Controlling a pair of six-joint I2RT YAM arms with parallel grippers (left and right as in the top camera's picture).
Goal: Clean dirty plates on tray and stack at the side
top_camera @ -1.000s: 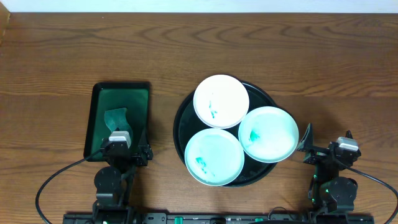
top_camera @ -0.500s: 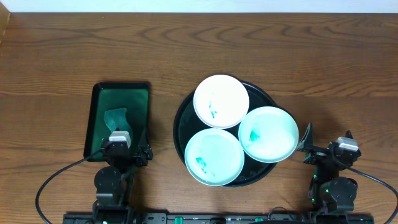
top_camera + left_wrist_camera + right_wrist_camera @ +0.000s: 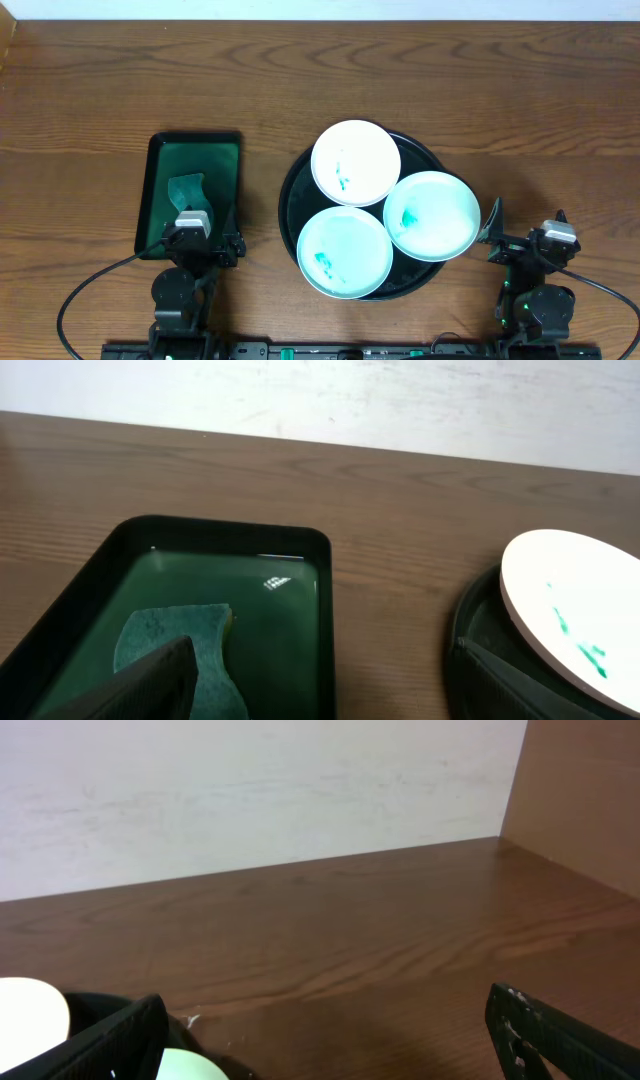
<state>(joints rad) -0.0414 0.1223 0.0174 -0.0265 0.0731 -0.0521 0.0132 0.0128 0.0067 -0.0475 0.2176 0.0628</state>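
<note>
A wooden table (image 3: 100,90) from overhead: three smeared plates (image 3: 356,162) fill the black tray (image 3: 289,203) near the front edge. Left wrist: the left gripper (image 3: 325,670) gapes, empty, by a sponge (image 3: 175,645). Right wrist: the right gripper (image 3: 330,1030) gapes, empty.

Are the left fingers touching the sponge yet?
Cannot tell. In the left wrist view one of the left fingers overlaps the sponge, but its height above it is hidden; the overhead view does not show the spot.
</note>
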